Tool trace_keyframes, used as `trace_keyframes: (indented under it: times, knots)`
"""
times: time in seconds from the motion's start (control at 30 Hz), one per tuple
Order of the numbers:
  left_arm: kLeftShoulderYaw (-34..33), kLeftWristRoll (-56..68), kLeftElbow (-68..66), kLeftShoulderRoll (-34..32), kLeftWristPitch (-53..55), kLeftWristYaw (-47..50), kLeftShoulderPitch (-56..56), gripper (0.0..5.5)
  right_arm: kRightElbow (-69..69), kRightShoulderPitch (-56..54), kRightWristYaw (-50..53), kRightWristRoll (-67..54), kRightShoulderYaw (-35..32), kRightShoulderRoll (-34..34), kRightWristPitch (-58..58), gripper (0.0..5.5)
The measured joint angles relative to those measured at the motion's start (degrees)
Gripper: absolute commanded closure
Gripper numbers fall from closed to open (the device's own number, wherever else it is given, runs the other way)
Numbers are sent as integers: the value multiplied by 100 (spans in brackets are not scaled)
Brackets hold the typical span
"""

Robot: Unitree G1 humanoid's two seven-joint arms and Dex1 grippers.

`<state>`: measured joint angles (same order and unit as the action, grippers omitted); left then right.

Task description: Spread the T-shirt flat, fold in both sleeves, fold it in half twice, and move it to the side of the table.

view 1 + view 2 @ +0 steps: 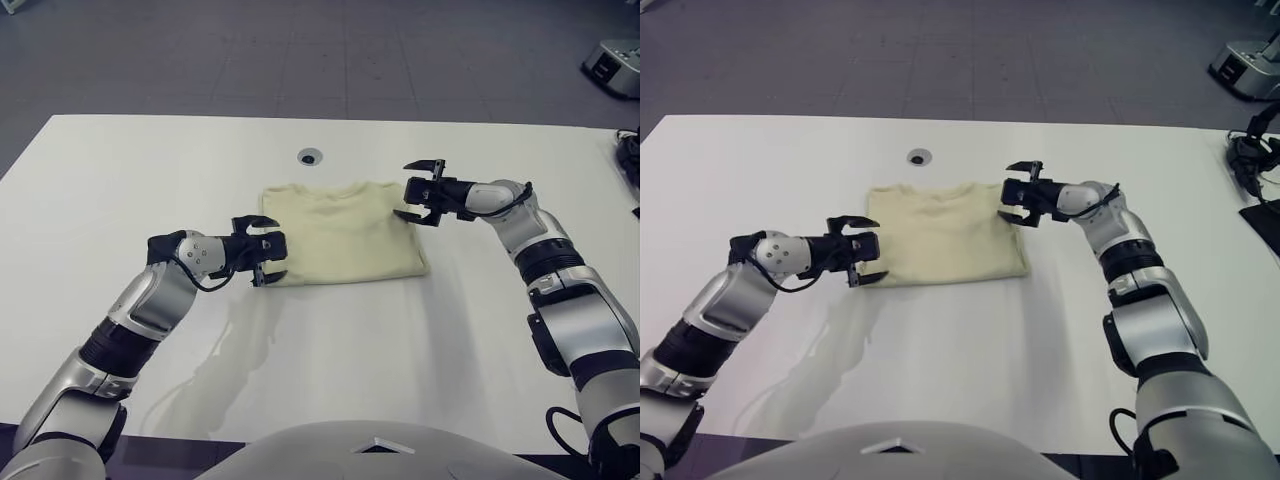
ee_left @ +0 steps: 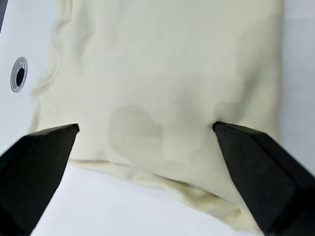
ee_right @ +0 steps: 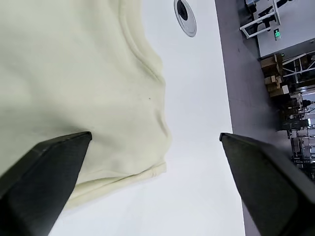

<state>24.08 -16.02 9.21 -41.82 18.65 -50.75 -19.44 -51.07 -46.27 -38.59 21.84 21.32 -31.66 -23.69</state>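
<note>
Pale yellow, the T-shirt lies on the white surface, folded into a rough rectangle with no sleeve sticking out at either side. Its collar edge is the far one, away from the robot. The cloth is mostly smooth. Along the shirt's left edge the left wrist view shows stacked layers, slightly uneven and rumpled at one corner.

A round metal grommet is set into the surface just beyond the shirt's collar edge, near it but not touching.

The left arm reaches in to the shirt's near left corner. The left jaws are spread wide and grasp nothing. They straddle that corner, and the wrist view shows the shirt's left edge running between them. Whether their tips touch the cloth cannot be told.

The right arm comes in from the shirt's right side. The right jaws are at its far right corner, also parted and holding nothing. One tip is over the cloth and the other is over bare surface past the shirt's collar edge.

Well to the right of the shirt, black cables lie at the rim of the surface. A grey machine stands on the floor beyond them.
</note>
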Motion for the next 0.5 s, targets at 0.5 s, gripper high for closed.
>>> trace_keyframes:
  times: [0.5]
  knots:
    - [535,-708,-3396,261,-2251,-37,-2041,10,4299,1844,-2591,-949,330,-1134,888,12]
